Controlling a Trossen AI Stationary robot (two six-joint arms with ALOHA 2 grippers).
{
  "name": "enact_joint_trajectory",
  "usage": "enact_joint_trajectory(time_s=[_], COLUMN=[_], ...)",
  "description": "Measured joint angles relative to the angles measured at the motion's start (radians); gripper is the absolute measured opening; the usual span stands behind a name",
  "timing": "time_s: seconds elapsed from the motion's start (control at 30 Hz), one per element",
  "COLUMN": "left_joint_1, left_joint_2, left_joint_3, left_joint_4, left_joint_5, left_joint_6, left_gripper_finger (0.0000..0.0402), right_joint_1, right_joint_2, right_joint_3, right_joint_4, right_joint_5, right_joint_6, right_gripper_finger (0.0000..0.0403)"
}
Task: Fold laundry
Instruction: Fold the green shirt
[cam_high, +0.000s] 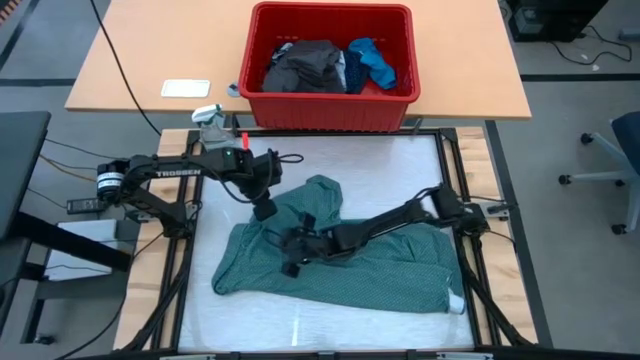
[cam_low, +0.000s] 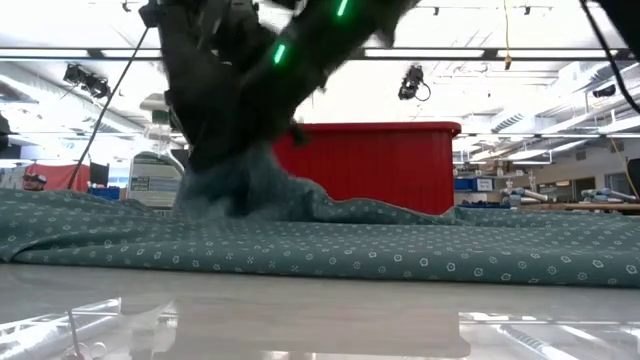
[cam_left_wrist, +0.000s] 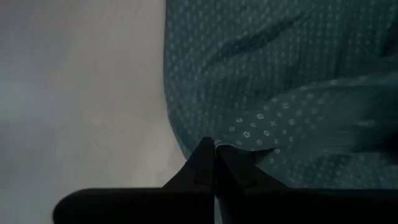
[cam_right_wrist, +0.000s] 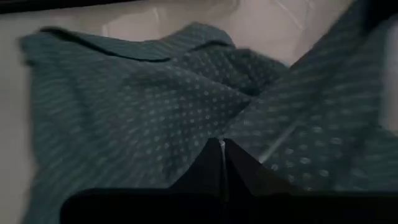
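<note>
Now both hands are pinched together on the teal-green shirt (cam_high: 340, 255): the left hand (cam_high: 264, 209) has its fingers (cam_left_wrist: 214, 163) closed on the shirt's edge, where the cloth meets bare white surface (cam_high: 400, 160), and the right hand (cam_high: 293, 243) sits just beside it, nearer the middle of the garment, fingers closed on a raised fold. From the two hands the shirt spreads outward, crumpled and slack, across the middle of the surface, a narrower part running away from the left hand toward the far side. Beyond that, well apart from both hands, the red bin (cam_high: 330, 105) holds the dark grey piece (cam_high: 305, 68) and the small bright blue piece (cam_high: 372, 60). Risk, as I judge it: the grips look shallow, so a quick lift could let the thin cloth slip out, or one hand could catch two layers and drag the shirt into a bunch instead of spreading it flat.
</note>
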Motion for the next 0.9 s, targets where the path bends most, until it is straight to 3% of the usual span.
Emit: enact_joint_trajectory(time_s=[0.1, 0.2, 0.4, 0.63, 0.77, 0.9], left_joint_1=[-0.012, -0.069, -0.322, -0.537, -0.597, -0.656], left_joint_2=[0.0, 0.0, 0.005, 0.066, 0.102, 0.126], left_joint_3=[0.0, 0.0, 0.001, -0.089, -0.111, -0.107], left_joint_4=[-0.048, -0.064, -0.011, 0.118, 0.192, 0.215], left_joint_5=[0.077, 0.157, 0.164, 0.121, 0.145, 0.148], left_joint_6=[-0.041, -0.137, -0.377, -0.653, -0.823, -0.98], left_gripper_finger=[0.0002, 0.0001, 0.0001, 0.0, 0.0, 0.0], right_joint_1=[0.005, 0.0, 0.047, 0.132, 0.103, 0.064], right_joint_2=[-0.065, -0.116, -0.218, -0.202, -0.193, -0.184], right_joint_3=[0.0, -0.002, -0.026, -0.197, -0.271, -0.315], right_joint_4=[-0.137, -0.23, -0.372, -0.059, 0.046, 0.094], right_joint_5=[-0.06, -0.238, -0.455, -0.57, -0.601, -0.719], right_joint_6=[-0.025, -0.048, -0.073, -0.05, -0.025, -0.008], right_gripper_finger=[0.0007, 0.0007, 0.0006, 0.0005, 0.0009, 0.0039])
